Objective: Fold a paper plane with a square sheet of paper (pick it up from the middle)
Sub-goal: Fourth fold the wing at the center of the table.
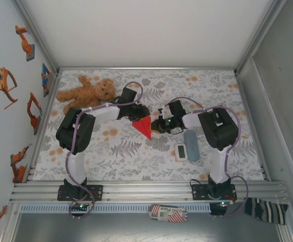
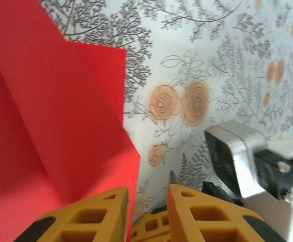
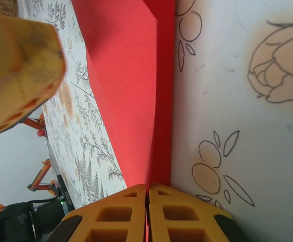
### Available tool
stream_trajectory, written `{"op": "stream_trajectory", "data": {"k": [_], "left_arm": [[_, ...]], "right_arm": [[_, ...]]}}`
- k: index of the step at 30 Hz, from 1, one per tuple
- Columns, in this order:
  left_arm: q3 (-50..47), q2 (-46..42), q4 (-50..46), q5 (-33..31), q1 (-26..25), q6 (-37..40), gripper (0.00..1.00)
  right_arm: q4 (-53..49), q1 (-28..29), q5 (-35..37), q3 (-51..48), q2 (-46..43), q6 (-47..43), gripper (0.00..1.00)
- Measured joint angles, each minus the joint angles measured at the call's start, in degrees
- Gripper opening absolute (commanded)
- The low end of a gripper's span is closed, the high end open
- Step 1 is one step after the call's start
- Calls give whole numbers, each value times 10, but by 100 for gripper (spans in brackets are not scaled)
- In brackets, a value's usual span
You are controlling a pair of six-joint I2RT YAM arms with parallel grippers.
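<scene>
The square sheet of paper (image 1: 143,126) is bright red and folded into a pointed triangle at the table's middle, its tip towards the near edge. My right gripper (image 3: 147,187) is shut on its folded edge (image 3: 131,91) from the right, holding it on edge above the cloth. My left gripper (image 2: 147,194) reaches in from the left at the paper's upper side. Its yellow fingers (image 2: 101,212) stand apart, and the paper's free edge (image 2: 50,126) hangs in the gap, close to the left finger.
A brown teddy bear (image 1: 88,91) lies at the back left. A grey-blue block (image 1: 191,138) and a white timer (image 1: 181,151) lie near the right arm. The floral cloth (image 1: 136,156) covers the table inside metal frame rails (image 1: 146,191).
</scene>
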Motion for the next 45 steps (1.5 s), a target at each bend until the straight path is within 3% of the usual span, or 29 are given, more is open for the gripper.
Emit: {"op": "stream_trajectory", "data": {"k": [20, 45], "left_arm": [[0, 19, -19, -12, 6, -6, 18], [0, 32, -22, -13, 7, -10, 21]], "right_arm": [[-40, 0, 0, 20, 5, -23, 11], [-56, 0, -3, 29, 9, -29, 11]]}}
